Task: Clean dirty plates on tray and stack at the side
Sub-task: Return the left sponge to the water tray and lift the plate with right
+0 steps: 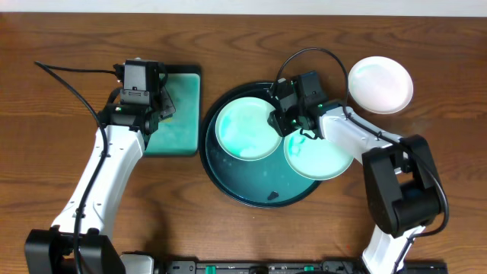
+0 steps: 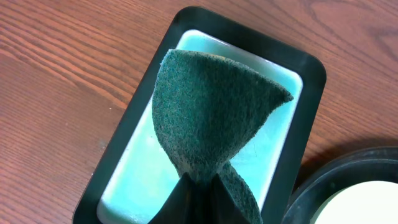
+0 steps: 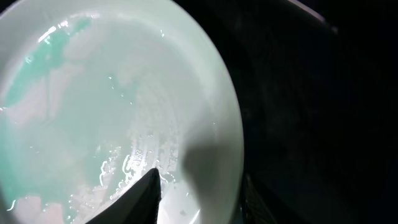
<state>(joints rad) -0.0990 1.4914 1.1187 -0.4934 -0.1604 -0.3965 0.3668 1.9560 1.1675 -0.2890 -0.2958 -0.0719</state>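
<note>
While the left gripper [image 2: 200,190] pinches the sponge [image 2: 211,106] above the sponge dish [image 2: 314,71], the smeared plate [image 1: 243,129] lies to its right, in the tray [image 1: 251,194]. On the right gripper [image 3: 199,199], the jaws straddle that plate's rim; clamping cannot be confirmed. The right arm is nearer.

There are three plates: a left plate [image 1: 245,128] and a right plate [image 1: 323,158], both on the tray [image 1: 240,179], and a third plate [image 1: 380,84] alone on the table [image 1: 76,30]. That makes two on the tray and one off it. There is one tray, one sponge dish [image 1: 183,114], one sponge [image 2: 211,118], and two arms, a left arm [image 1: 106,175] and a right arm [image 1: 354,133].
</note>
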